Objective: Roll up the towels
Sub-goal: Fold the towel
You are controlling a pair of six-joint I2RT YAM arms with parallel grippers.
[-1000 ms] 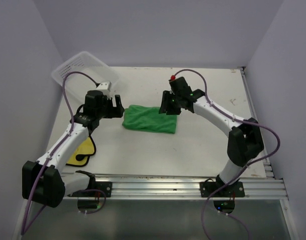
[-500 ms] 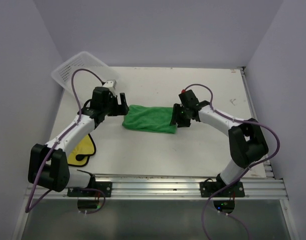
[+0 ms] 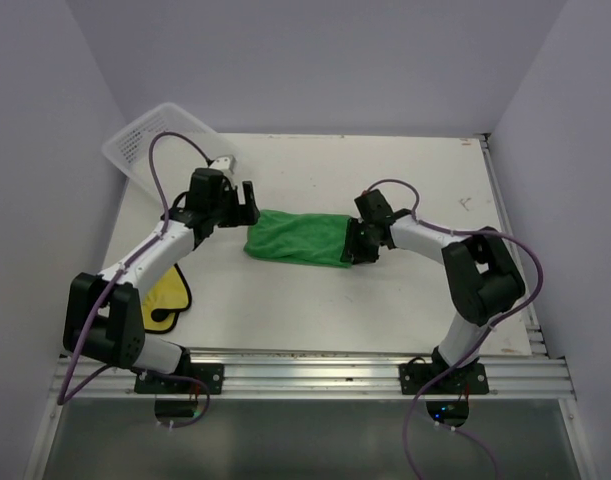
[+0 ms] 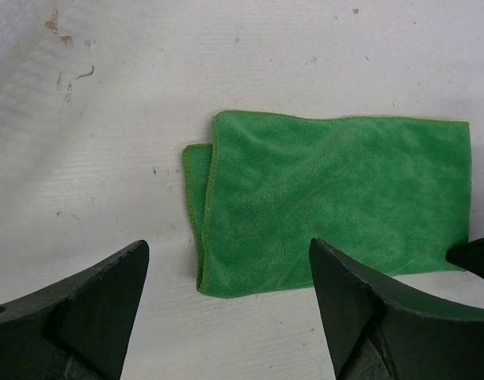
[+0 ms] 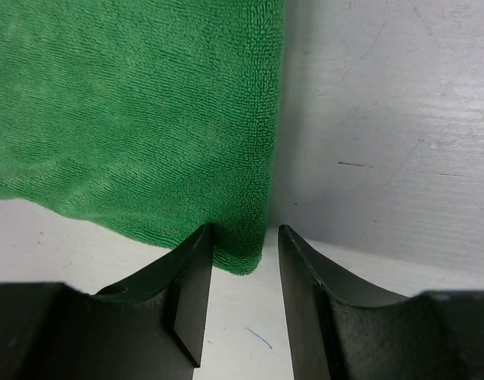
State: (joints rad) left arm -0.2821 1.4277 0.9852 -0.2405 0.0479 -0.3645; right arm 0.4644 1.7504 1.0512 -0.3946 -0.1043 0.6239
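Note:
The green towel [image 3: 297, 238] lies folded flat in the middle of the table, also in the left wrist view [image 4: 329, 198] and the right wrist view [image 5: 131, 111]. My left gripper [image 3: 247, 205] [image 4: 228, 253] hovers wide open just off the towel's left end, touching nothing. My right gripper [image 3: 353, 245] [image 5: 244, 237] is low at the towel's right near corner. Its jaws stand partly apart astride that corner; one finger [image 5: 196, 261] touches the cloth, the other stands clear. The yellow towel [image 3: 165, 300], showing a black patch, lies at the near left beside the left arm.
A white mesh basket [image 3: 155, 135] leans at the back left corner. Purple walls close in the table on three sides. A metal rail [image 3: 335, 365] runs along the near edge by the arm bases.
My right gripper came down and toward the front, from above the towel's right end to its near right corner, its jaws narrowing a little. My left gripper shifted slightly back and right.

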